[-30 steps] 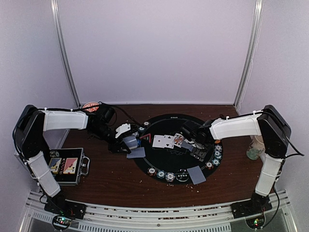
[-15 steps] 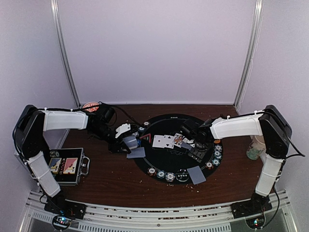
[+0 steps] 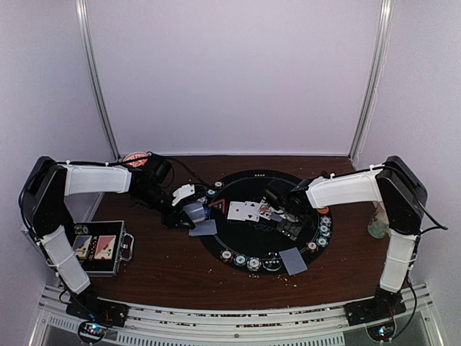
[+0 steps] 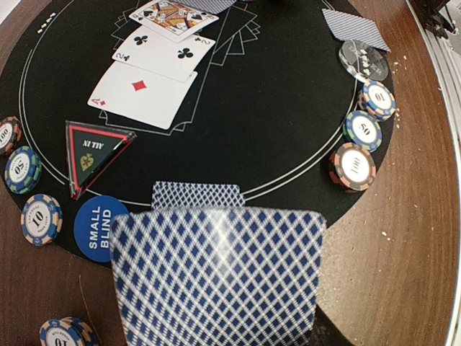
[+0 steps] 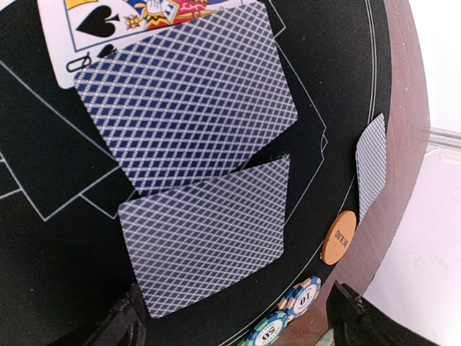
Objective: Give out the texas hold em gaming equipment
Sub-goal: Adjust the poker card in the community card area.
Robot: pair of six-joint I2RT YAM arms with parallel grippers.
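Note:
My left gripper (image 3: 193,211) hovers at the left edge of the round black mat (image 3: 252,180), shut on a deck of blue-backed playing cards (image 4: 216,277) that hides its fingers. One face-down card (image 4: 198,194) lies just beyond the deck. Face-up cards (image 4: 140,94) lie at the mat's centre. Beside them are a red-triangle button (image 4: 94,148) and a blue button (image 4: 97,227). My right gripper (image 5: 241,324) stands open over two face-down cards (image 5: 205,234) right of the centre, touching neither. An orange button (image 5: 338,236) and striped chips (image 5: 306,294) sit at the rim there.
A black case (image 3: 101,247) with two card packs lies open at the near left, and a red bowl (image 3: 135,158) stands behind my left arm. Chips (image 3: 241,259), a silvery button (image 4: 364,61) and a face-down card (image 3: 293,261) line the mat's near edge. A pale object (image 3: 378,225) sits far right.
My right gripper has slid a little to the left, toward the face-up cards, jaws still wide. The left arm and its deck have stayed put.

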